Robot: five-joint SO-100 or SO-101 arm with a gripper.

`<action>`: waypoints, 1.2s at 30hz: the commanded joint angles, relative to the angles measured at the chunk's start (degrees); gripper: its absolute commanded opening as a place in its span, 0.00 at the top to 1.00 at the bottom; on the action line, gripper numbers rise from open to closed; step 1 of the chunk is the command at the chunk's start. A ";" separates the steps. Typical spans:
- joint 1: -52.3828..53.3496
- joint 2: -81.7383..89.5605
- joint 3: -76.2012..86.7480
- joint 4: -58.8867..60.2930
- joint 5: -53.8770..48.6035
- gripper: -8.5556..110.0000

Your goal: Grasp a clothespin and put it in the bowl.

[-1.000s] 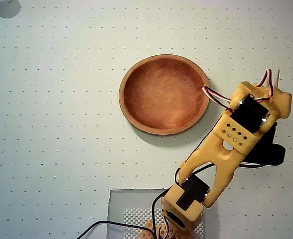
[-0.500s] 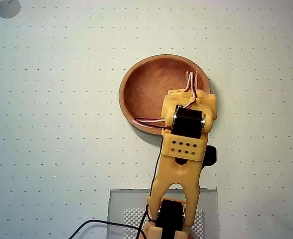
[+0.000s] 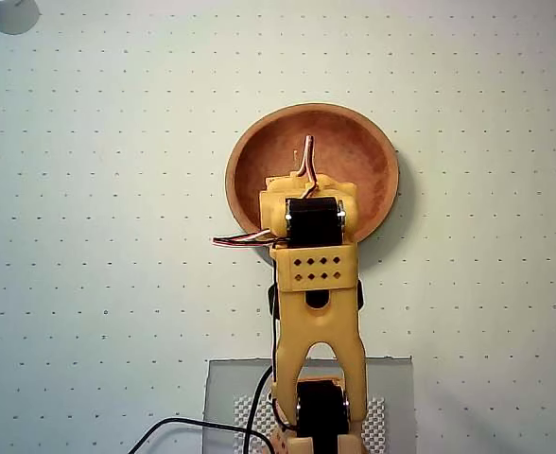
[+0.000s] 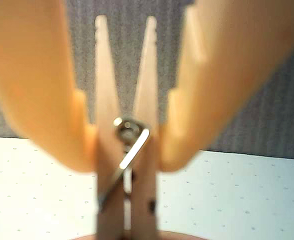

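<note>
Over the bowl (image 3: 373,180), near the table's (image 3: 89,189) middle, the arm's wrist hides the gripper from overhead; wrist view shows gripper (image 4: 127,150) clamped on the clothespin (image 4: 122,150) at its wire spring, held above the dotted surface, bowl rim at bottom edge

The arm (image 3: 313,312) in the overhead view is yellow-orange moulded plastic, built of blocky links with black servo housings set into them. One flat link near the frame's centre carries two rows of small round holes. Thin red, white and dark wires loop out at the upper end and to the left; a black cable trails off the bottom edge. In the wrist view the gripper (image 4: 128,150) shows two broad, blurred orange fingers (image 4: 34,85), apparently smooth.
</note>
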 commanded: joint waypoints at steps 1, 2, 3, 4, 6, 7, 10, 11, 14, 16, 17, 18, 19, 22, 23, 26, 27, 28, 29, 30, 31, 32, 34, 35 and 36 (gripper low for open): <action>-0.09 -2.90 -1.14 0.79 1.49 0.95; -0.09 -4.48 -1.23 0.79 1.93 0.95; -0.09 -5.27 -1.23 0.70 2.20 0.95; -0.26 -6.15 -1.32 0.70 2.46 0.95; -0.35 -7.82 -1.32 0.70 2.55 0.95; -0.18 -8.53 -1.32 0.70 2.37 0.95; 0.09 -10.55 -1.93 -0.88 2.37 0.95; 0.35 -11.07 -2.46 -2.11 2.46 0.95; 2.29 -12.92 -5.27 -5.62 1.76 0.95; 2.99 -14.94 -6.86 -6.50 1.67 0.95; 3.34 -16.61 -7.91 -7.12 1.67 0.95; 3.43 -18.11 -8.79 -7.29 1.67 0.95; 3.43 -19.42 -9.67 -7.29 1.67 0.95; 3.52 -23.12 -12.39 -7.38 1.67 0.95; 3.52 -24.70 -13.62 -7.38 1.67 0.95; 3.43 -27.86 -15.82 -7.47 1.67 0.95; 3.43 -29.18 -16.61 -7.47 1.76 0.95; 3.43 -30.85 -17.23 -7.47 1.93 0.95; 3.43 -32.26 -17.58 -7.38 1.93 0.95; 3.43 -33.66 -17.84 -7.38 2.20 0.95; 3.43 -35.07 -17.93 -7.38 2.20 0.95; 3.43 -36.39 -18.02 -7.47 2.29 0.95; 3.34 -38.67 -18.11 -7.47 2.37 0.95; 3.16 -39.81 -18.11 -7.47 2.46 0.95; 3.16 -40.78 -18.11 -7.56 2.46 0.95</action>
